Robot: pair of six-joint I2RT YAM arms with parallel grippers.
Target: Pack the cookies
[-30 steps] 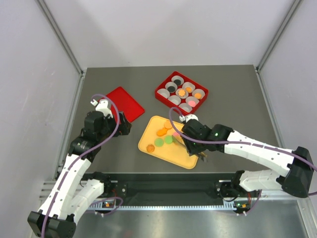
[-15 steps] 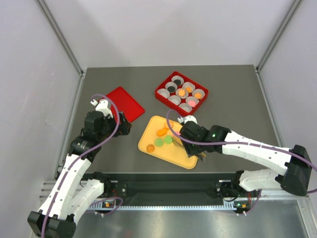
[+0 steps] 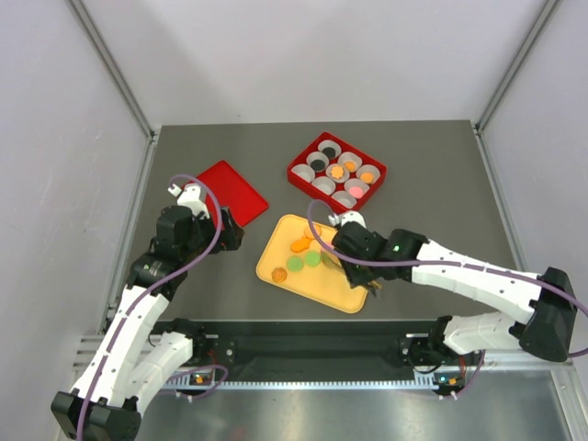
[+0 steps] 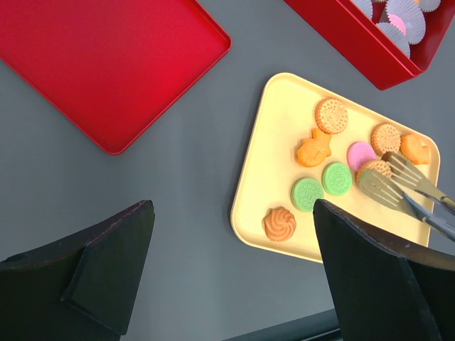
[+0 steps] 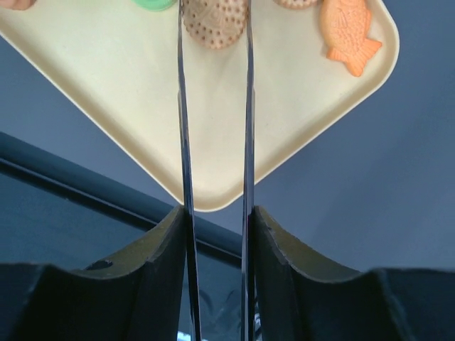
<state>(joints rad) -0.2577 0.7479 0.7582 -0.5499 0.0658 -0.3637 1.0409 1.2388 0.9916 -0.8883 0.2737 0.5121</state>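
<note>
Though embossing on the cookies (image 4: 336,177) is unreadable, tongs (image 4: 384,190) flank one.

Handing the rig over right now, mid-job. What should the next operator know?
Left gripper: open, empty, near the red lid.
Right gripper: shut on tongs, their tips either side of a round orange cookie on the yellow tray.
Done: several paper cups in the red box hold cookies.
Left: about nine cookies on the tray; at least two cups look empty; lid off.

Open table (image 4: 192,177) between red lid (image 4: 99,64) and yellow tray (image 4: 274,142), tongs (image 4: 387,186) apparently over cookies (image 4: 330,115)
</note>
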